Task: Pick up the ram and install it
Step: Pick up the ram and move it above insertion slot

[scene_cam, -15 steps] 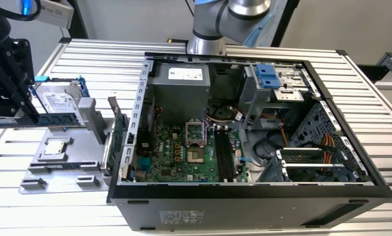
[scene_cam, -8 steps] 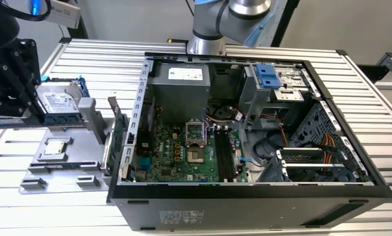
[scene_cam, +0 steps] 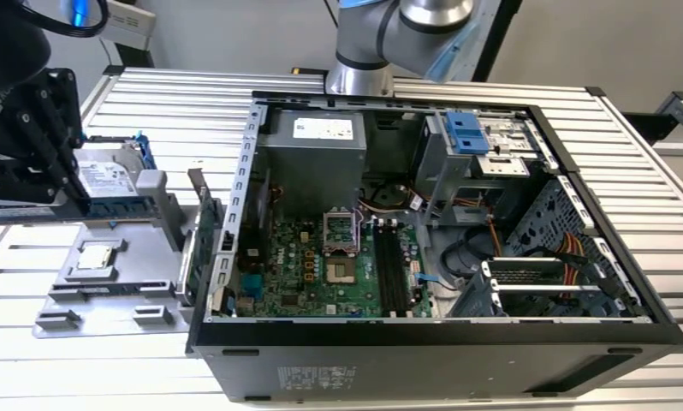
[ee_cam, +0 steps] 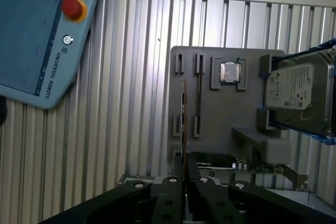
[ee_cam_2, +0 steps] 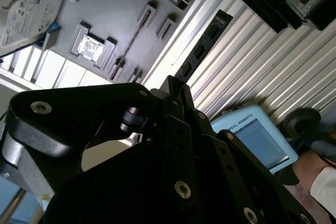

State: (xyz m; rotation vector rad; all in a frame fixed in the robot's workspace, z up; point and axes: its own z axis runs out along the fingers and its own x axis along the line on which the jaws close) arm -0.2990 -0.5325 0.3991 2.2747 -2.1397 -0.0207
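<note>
My pincer (ee_cam: 185, 176) is clamped on the ram (ee_cam: 184, 124), which I see edge-on between its fingers. It hangs over the grey parts tray (ee_cam: 220, 119), near the hard drive (ee_cam: 296, 95). The open computer case (scene_cam: 433, 214) lies toward the exterior view's right.

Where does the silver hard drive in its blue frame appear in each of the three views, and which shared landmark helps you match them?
Exterior view: the hard drive sits at the exterior view's left, on the grey tray, outside the computer case.
Second wrist view: the hard drive lies at the tray's end, beyond the processor chip.
First wrist view: the hard drive lies beside the processor chip.
Shared landmark: the processor chip in its tray pocket.
</note>
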